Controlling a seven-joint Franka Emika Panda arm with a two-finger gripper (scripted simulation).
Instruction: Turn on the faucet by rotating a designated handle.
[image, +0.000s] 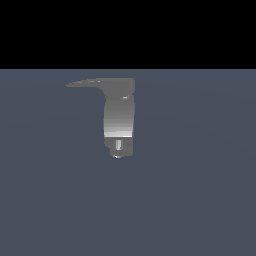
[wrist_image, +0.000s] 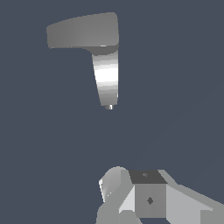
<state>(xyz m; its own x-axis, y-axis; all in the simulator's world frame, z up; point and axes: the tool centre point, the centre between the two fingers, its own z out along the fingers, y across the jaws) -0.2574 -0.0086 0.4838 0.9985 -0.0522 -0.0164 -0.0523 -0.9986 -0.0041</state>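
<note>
- Exterior view: the faucet (image: 119, 117) stands alone on a flat slate-grey floor (image: 200, 190), roughly centre of the picture.
- Its body is an upright, slightly curved grey cylinder over a blocky base; a small pale peg (image: 118, 145) sits on the front of that base.
- The handle (image: 87, 83) leaves the wide cap at the top and runs toward the exterior view's left, thin and flat, tapering to a point.
- No arm or claw shows in this view.
- Wrist view: the faucet (wrist_image: 106, 78) appears well apart from the gripper (wrist_image: 146, 199), with bare floor between them.
- The handle (wrist_image: 78, 31) reads here as a broad flat slab joined to the cap.
- Only white and grey blocky parts of the gripper are visible; I cannot tell whether its fingers are apart or together. It touches nothing.
</note>
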